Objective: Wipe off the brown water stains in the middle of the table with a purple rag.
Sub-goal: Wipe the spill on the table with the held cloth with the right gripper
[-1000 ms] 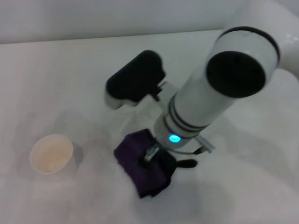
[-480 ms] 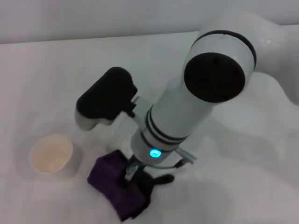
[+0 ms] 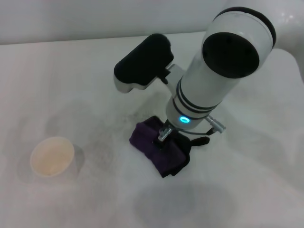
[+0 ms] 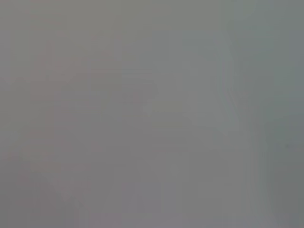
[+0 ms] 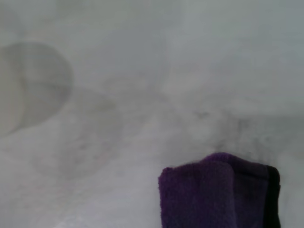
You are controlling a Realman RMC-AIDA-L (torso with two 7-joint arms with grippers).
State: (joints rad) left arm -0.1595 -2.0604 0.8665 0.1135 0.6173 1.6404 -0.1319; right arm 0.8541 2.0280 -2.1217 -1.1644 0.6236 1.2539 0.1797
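Centre of the head frame: my right gripper (image 3: 164, 137) presses down on the purple rag (image 3: 159, 152), jaws closed on its bunched cloth. Rag lies on the white surface (image 3: 247, 166). Paper cup (image 3: 51, 156) at lower left, well apart. Left gripper not seen.

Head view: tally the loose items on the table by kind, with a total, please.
Purple rag: 1
Paper cup: 1
Total: 2, both resting on the table.
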